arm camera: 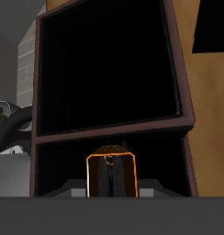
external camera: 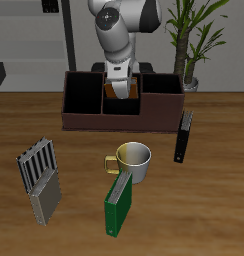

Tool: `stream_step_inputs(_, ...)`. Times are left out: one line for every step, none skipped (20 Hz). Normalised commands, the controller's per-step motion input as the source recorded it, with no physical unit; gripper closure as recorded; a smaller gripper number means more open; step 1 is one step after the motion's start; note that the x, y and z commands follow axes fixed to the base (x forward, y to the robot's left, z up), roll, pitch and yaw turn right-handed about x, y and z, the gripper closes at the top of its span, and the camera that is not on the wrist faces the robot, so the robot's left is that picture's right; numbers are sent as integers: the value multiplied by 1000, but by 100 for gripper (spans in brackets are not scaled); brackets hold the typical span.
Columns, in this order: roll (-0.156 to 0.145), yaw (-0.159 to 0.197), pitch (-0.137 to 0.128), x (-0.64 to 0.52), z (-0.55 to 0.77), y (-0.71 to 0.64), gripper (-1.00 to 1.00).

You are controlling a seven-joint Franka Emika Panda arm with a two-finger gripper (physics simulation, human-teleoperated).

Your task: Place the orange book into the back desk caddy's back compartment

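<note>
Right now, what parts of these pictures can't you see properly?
- Orange book: exterior view shows a sliver; the gripper and the back desk caddy wall cover the rest.
- Gripper fingers: hidden, so its grip is unclear.
- Caddy cell floors: black shadow in the wrist view.
- Plant: top cut by the frame edge.
- Green book cover: too small to read.

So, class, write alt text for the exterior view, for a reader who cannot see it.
A robot gripper holds the orange book upright over the middle cells of the back desk caddy, a long dark wooden organiser at the table's back. Nearer the front edge are a black-and-grey striped book, a plain grey book, a mug, a green book and a black book.
</note>
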Motion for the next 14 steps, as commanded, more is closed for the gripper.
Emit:
stream_step_inputs(17,-70,45,13,38,-11,-100)
stream_step_inputs(-2,-38,-16,-14,43,-19,-100)
stream_step_inputs(-18,-6,-17,36,57,-38,-100)
stream_step_inputs(-9,-98,-15,-2,142,-45,-100)
stream_step_inputs(-8,-39,-10,-28,109,-56,-100)
stream_step_inputs(27,-217,-80,-80,549,-197,-100)
stream_step_inputs(0,0,0,37,-6,21,-100)
stream_step_inputs(3,-105,-93,26,313,-109,-100)
stream_step_inputs(21,-566,-151,-16,863,-352,-100)
stream_step_inputs(-23,-144,2,96,200,-37,-100)
stream_step_inputs(0,-287,-202,70,618,-242,-100)
stream_step_inputs(12,-320,-87,60,456,-299,-100)
stream_step_inputs(-48,-412,-20,80,484,-493,-100)
stream_step_inputs(-42,-390,-91,157,531,-602,-100)
